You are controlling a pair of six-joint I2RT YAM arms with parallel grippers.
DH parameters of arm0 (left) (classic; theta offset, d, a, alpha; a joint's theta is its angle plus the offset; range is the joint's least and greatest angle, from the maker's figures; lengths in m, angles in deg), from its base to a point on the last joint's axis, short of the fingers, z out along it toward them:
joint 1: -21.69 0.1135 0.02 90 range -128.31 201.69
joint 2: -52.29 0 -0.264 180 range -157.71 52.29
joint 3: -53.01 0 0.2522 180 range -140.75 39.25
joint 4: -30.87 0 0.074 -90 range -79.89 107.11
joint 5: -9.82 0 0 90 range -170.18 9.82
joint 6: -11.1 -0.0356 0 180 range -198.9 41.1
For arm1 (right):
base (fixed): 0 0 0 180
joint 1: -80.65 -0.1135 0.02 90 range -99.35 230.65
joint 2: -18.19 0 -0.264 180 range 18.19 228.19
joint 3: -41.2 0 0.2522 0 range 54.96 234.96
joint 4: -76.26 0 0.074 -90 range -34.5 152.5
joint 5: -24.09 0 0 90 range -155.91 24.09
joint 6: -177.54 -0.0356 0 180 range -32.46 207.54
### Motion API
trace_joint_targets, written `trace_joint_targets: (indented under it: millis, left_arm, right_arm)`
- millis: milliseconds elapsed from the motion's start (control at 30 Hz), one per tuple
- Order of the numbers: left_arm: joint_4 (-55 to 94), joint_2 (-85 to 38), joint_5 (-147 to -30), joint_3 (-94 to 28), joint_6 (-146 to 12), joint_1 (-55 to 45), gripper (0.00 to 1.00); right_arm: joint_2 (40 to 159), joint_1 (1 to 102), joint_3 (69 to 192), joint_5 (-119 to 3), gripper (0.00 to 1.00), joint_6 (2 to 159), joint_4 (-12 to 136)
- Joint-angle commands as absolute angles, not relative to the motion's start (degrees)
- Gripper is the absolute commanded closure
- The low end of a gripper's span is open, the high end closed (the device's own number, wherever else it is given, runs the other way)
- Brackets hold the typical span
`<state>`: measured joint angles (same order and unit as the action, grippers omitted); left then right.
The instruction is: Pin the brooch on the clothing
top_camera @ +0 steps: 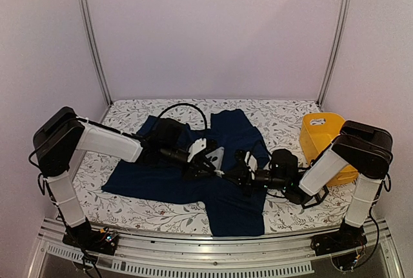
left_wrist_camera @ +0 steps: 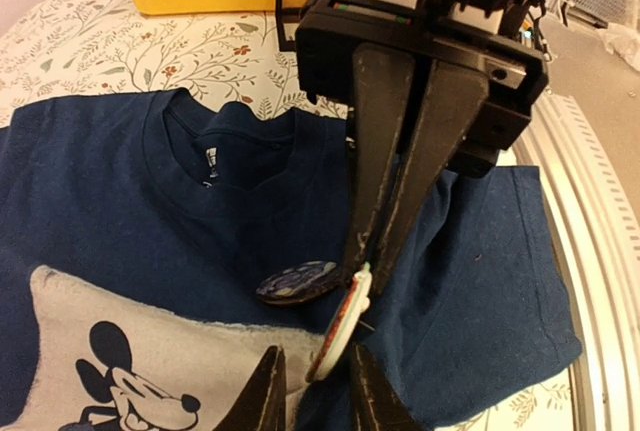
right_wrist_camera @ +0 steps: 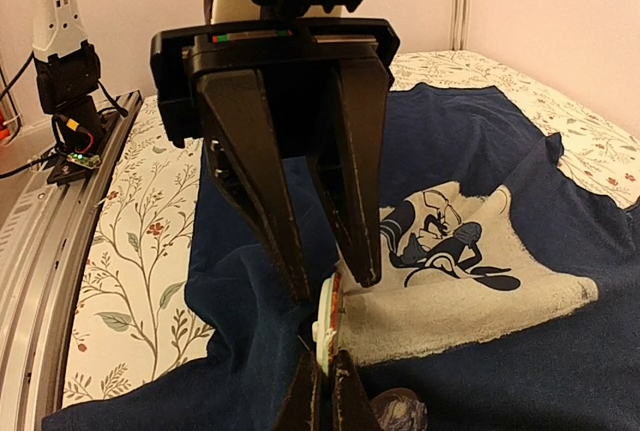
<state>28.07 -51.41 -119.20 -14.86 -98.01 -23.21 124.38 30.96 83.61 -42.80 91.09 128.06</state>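
Note:
The navy T-shirt (top_camera: 161, 181) lies flat on the floral cloth, its pale mouse print (left_wrist_camera: 90, 321) facing up. Both grippers meet over its middle. My right gripper (right_wrist_camera: 326, 356) is shut on the rim of a round white-and-red brooch (right_wrist_camera: 328, 323), held on edge just above the shirt (right_wrist_camera: 560, 351) by the print's border (right_wrist_camera: 480, 301). In the left wrist view the right gripper (left_wrist_camera: 365, 273) comes down from above onto the brooch (left_wrist_camera: 340, 326). My left gripper (left_wrist_camera: 315, 353) is open, its fingers either side of the brooch's other edge; it also shows in the right wrist view (right_wrist_camera: 333, 283).
A second dark, swirl-patterned badge (left_wrist_camera: 297, 281) lies on the shirt (left_wrist_camera: 120, 201) right beside the held brooch. A yellow bin (top_camera: 321, 133) stands at the back right. The metal rail (left_wrist_camera: 590, 251) runs along the table's near edge.

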Motion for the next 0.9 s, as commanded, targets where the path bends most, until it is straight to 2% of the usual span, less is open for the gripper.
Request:
trace_joint_targets:
  millis: [0,333,433,867]
  left_arm:
    - [29.4,-53.5,-120.5,-17.6,-98.3,-23.7,0.82]
    - [28.1,-53.2,-122.5,-17.7,-97.6,-24.1,1.0]
    - [27.9,-52.7,-122.4,-17.5,-96.8,-24.1,1.0]
    - [29.8,-48.9,-120.6,-14.0,-91.4,-24.1,1.0]
  right_arm:
    - [123.3,31.2,85.0,-41.0,1.0,93.3,127.8]
    - [122.8,31.2,85.5,-40.8,1.0,95.1,126.2]
    - [122.4,31.2,85.8,-41.3,1.0,95.3,125.2]
    - [117.4,31.2,83.8,-43.6,0.72,96.8,116.9]
